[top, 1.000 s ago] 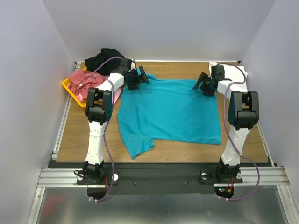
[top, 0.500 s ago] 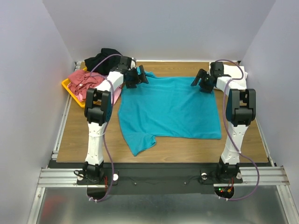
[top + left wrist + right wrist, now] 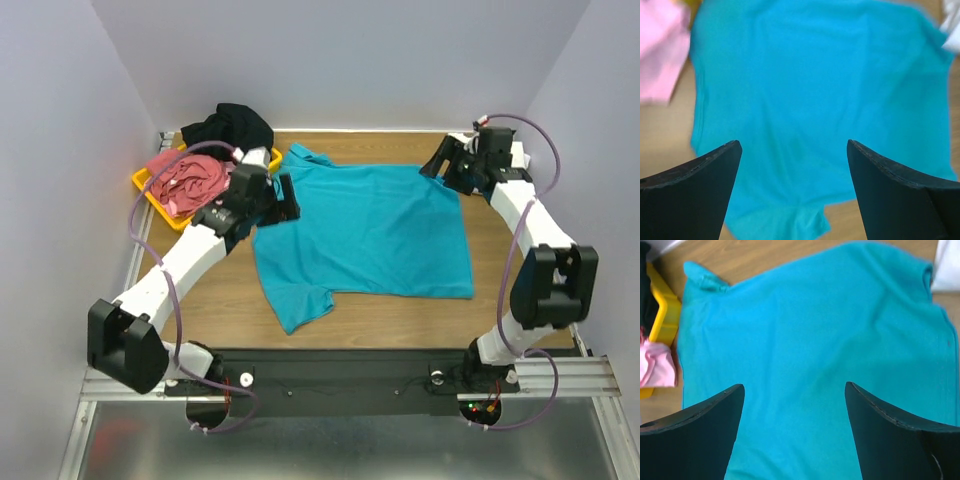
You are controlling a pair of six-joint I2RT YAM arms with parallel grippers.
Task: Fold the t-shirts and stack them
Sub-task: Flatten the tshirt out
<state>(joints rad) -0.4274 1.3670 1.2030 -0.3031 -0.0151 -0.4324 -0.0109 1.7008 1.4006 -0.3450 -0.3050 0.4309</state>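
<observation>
Wooden table (image 3: 200, 290) carries the teal t-shirt (image 3: 365, 235) spread flat at its centre, one sleeve curled toward the near edge. At far left, a dusty red shirt (image 3: 185, 178) and a black shirt (image 3: 228, 125) heap around the yellow tray (image 3: 143, 185). The left gripper (image 3: 283, 200) and right gripper (image 3: 440, 165) hover over the teal cloth's far corners, fingers apart, holding nothing.
</observation>
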